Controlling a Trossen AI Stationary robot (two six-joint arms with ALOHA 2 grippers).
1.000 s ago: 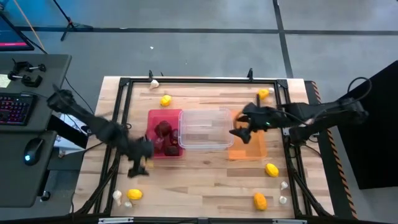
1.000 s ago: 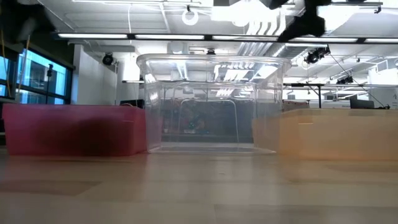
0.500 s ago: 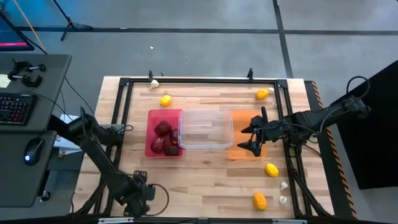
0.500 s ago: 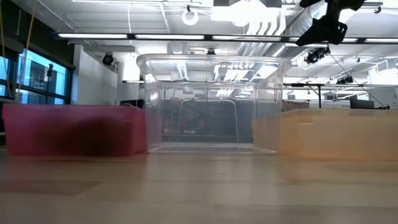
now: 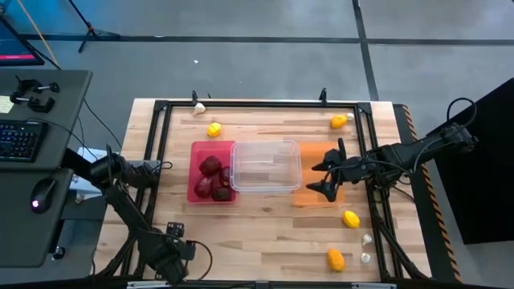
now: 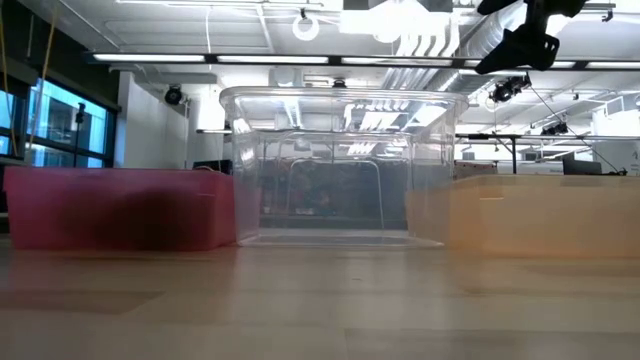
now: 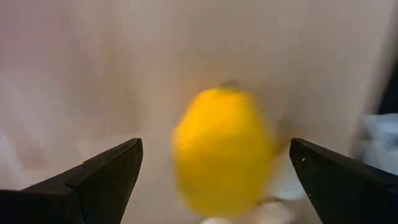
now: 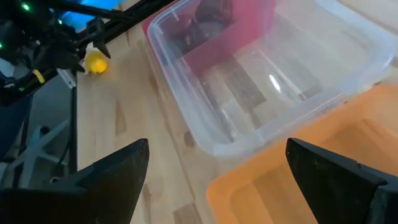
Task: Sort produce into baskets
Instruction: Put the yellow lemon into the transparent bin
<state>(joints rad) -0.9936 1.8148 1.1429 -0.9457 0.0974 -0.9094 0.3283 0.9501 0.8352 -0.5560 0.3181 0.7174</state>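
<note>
At the lower left of the high view the left gripper is down over the near corner of the desk, and its wrist view shows a lemon lying between the two spread jaws, neither visibly touching it, so the jaws stand wide open and hold nothing. A whitish garlic bulb shows at the bottom edge of that wrist view, close to the lemon. The step in hand looks like a pick of this lemon. Right of centre in the high view the right gripper hangs over the orange basket, jaws wide open and empty. The three baskets sit in a row mid-frame: the red basket with dark red lumps inside, the clear basket with nothing visible in it, and the orange one seemingly without produce, though the gripper hides part of it. Other lemons lie loose at upper left, upper right and lower right, with a deeper orange one below. Next, the left jaws would need to close squarely on the lemon, then carry it across the row to the orange basket, presumably the lemons' basket, clear of the waiting right arm.
</note>
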